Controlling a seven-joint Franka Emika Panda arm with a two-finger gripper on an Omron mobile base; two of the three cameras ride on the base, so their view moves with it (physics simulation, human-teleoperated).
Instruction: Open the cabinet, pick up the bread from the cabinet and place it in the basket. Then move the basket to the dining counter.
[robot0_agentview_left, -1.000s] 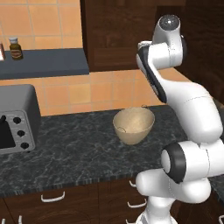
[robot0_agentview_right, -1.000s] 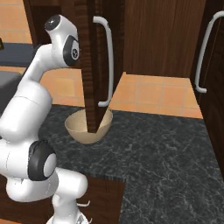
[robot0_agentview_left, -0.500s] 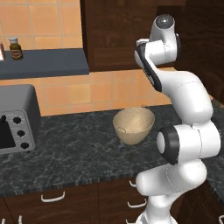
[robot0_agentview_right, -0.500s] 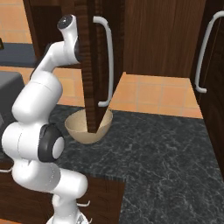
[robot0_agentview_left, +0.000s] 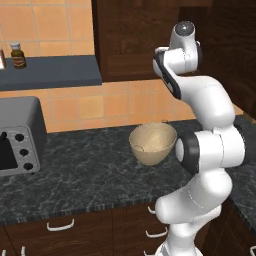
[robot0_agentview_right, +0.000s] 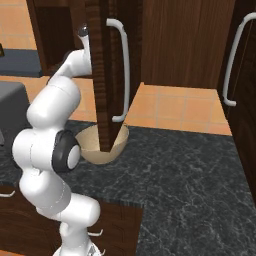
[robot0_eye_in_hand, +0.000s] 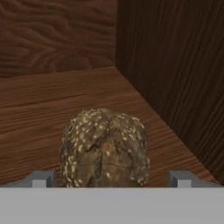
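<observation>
The cabinet's door (robot0_agentview_right: 102, 75) stands open, its edge toward me, with the long silver handle (robot0_agentview_right: 122, 70) on its right side. My arm reaches from the worktop up into the cabinet (robot0_agentview_left: 130, 40). On the wooden shelf inside lies the bread (robot0_eye_in_hand: 104, 148), a dark brown seeded lump. My gripper (robot0_eye_in_hand: 111, 180) is open, one fingertip (robot0_eye_in_hand: 41, 178) on each side of the loaf with a small gap to it. The tan basket (robot0_agentview_left: 152, 142) stands on the black worktop below; in the right base view the basket (robot0_agentview_right: 95, 147) is partly hidden by the door.
A grey toaster oven (robot0_agentview_left: 15, 135) sits on the black speckled worktop (robot0_agentview_left: 75, 175) at the left. Above it a grey shelf (robot0_agentview_left: 50, 72) carries a small bottle (robot0_agentview_left: 18, 55). Another cabinet handle (robot0_agentview_right: 232, 65) is at the right. Drawers (robot0_agentview_left: 60, 226) run below the worktop.
My arm has folded upward and pushed its hand deeper into the cabinet. The basket and the open door have stayed where they were.
</observation>
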